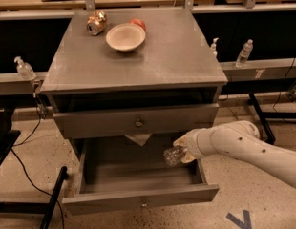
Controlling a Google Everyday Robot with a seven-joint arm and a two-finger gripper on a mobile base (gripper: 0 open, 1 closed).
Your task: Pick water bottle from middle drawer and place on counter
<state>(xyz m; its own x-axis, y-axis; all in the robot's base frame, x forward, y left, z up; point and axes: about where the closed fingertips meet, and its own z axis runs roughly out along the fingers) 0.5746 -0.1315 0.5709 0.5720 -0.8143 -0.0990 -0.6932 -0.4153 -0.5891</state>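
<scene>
The middle drawer (138, 202) is pulled out at the bottom of the grey cabinet, with a tiny knob on its front. My gripper (182, 152) reaches in from the right over the drawer's right side. It is shut on the water bottle (172, 155), a small clear bottle held tilted above the drawer floor, sticking out to the left of the fingers. The counter (176, 56) is the grey cabinet top above.
On the counter stand a beige bowl (125, 36), a tipped can (96, 24) and a red object (137, 23). A closed drawer front (138, 123) sits above the open one. Pump bottles (25, 69) and another bottle (245, 52) stand on side rails. A black stand leg (55, 199) lies left.
</scene>
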